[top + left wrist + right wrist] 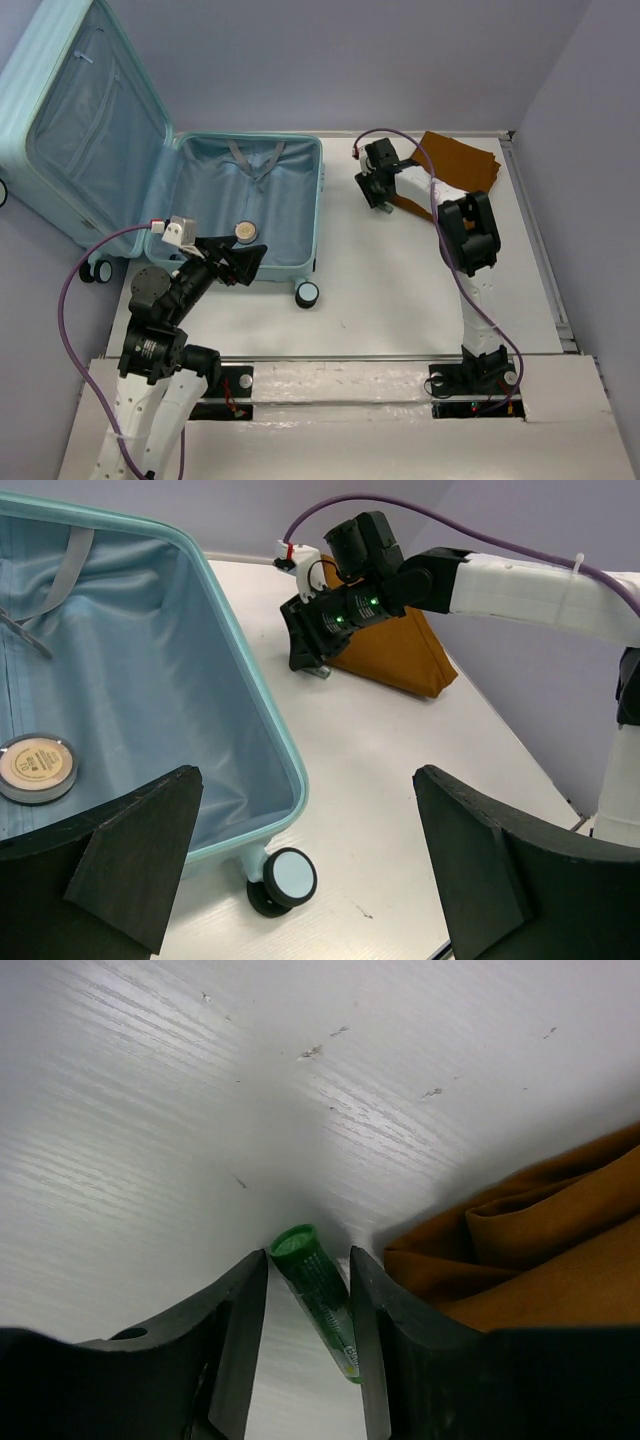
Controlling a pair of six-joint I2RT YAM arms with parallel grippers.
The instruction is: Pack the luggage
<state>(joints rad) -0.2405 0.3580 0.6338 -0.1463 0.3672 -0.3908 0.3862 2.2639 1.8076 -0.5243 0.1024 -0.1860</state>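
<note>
- My left end effector (pixel 245 264) hovers at the near rim of the luggage (pixel 317 205), spread wide and holding nothing.
- The luggage lies open on the left of the counter (pixel 400 290) with its lid raised. A round tin (pixel 247 232) sits inside.
- Farther out, my right end effector (pixel 308 1272) is narrowed around a green tube (pixel 320 1300) lying on the counter. I cannot tell whether it grips the tube.
- An orange cloth (pixel 540 1260) lies just beside the tube.

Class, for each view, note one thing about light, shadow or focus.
Top external: even light, soft shadows on the table. Left wrist: left gripper a dark silhouette, luggage sharp. Right wrist: sheen on the table, shadow around the tube inside the right gripper.
</note>
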